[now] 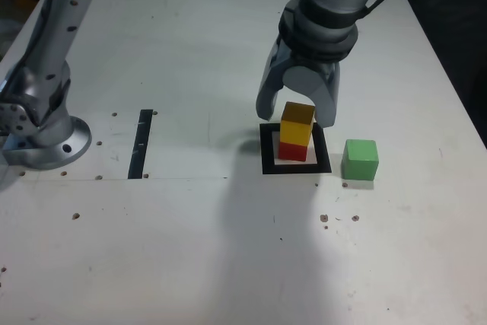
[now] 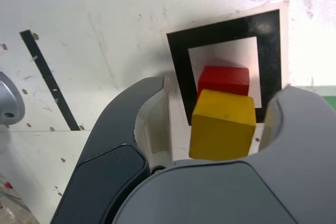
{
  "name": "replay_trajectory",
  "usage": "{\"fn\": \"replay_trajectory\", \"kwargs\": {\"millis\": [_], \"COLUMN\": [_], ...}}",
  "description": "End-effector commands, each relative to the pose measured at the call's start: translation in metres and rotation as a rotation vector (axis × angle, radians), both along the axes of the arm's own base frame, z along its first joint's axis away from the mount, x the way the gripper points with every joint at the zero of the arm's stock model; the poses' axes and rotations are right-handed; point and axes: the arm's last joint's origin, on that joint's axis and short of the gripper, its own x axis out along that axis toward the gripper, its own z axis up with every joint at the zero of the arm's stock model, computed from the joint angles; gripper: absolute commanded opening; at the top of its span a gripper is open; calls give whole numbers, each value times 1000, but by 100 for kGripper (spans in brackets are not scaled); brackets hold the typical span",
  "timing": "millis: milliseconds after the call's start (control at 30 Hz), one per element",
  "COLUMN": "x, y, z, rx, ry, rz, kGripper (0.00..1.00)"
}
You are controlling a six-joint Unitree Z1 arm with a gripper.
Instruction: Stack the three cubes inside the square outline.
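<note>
The yellow cube (image 1: 297,124) (image 2: 223,125) rests on the red cube (image 1: 292,151) (image 2: 223,80), and both stand inside the square outline (image 1: 267,150) (image 2: 178,72). My gripper (image 1: 297,112) (image 2: 220,90) hangs open over this stack, one finger on each side of the yellow cube. In the wrist view a gap shows between the cube and each finger. The green cube (image 1: 359,159) sits alone on the table just outside the outline, toward the exterior view's right.
A thin black strip (image 1: 141,142) (image 2: 47,80) lies on the white table toward the exterior view's left. The arm's metal base (image 1: 42,138) stands at the far left edge. Small screw holes dot the tabletop.
</note>
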Motion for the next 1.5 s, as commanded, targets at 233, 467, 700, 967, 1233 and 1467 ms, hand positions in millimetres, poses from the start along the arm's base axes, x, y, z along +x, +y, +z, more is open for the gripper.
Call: {"fn": "replay_trajectory", "kwargs": {"millis": [233,467,700,967,1233,1467], "x": [-1,15,29,51,58,62], "y": [-12,-64,-71,-67,-61,-53], "z": [48,72,42,-2,-19,-32], "rx": [80,46,29,14,23,31], "ry": [-124,-261,-187,-95,-55,-30], "rz": [-68,-160,-142,-109,-97,-82], "kGripper": [99,100,99,97,91,85]}}
